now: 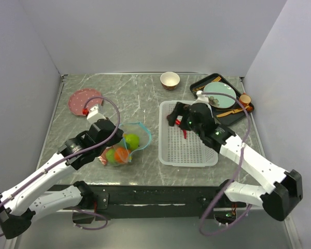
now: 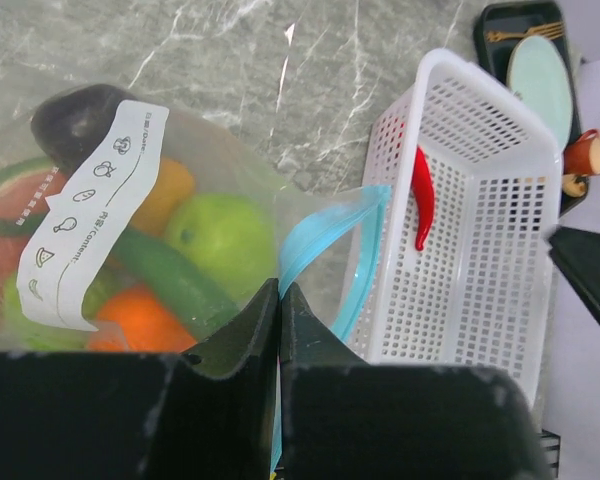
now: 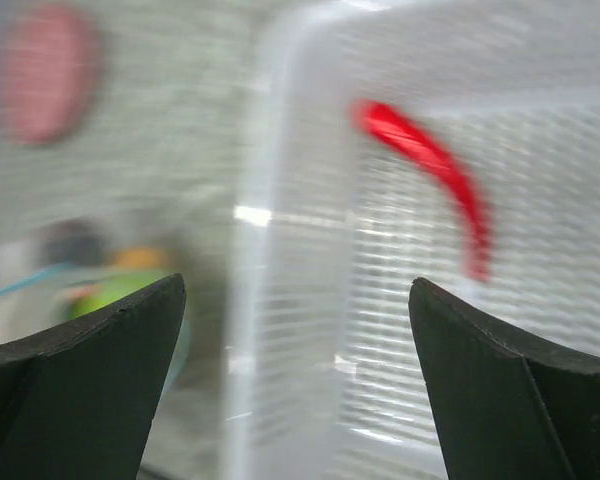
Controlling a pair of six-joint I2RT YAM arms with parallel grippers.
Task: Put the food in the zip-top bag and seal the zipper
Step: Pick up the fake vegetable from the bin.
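The clear zip-top bag (image 1: 125,147) lies left of the white basket (image 1: 192,153) with its mouth open. It holds green apples (image 2: 225,235), an orange (image 2: 145,320), a green pepper (image 2: 170,275), a dark brown piece (image 2: 75,120) and a watermelon slice (image 2: 15,215). My left gripper (image 2: 278,290) is shut on the teal-blue zipper (image 2: 325,225) at the mouth's near edge. A red chili (image 1: 184,133) lies in the basket and also shows in the wrist views (image 2: 423,195) (image 3: 430,165). My right gripper (image 3: 295,285) is open and empty over the basket's far left corner (image 1: 173,116).
A pink plate (image 1: 84,101) lies at the back left. A small bowl (image 1: 169,79) stands at the back middle. A black tray (image 1: 197,85) with a teal plate (image 1: 221,93) and wooden utensils sits at the back right, behind the basket.
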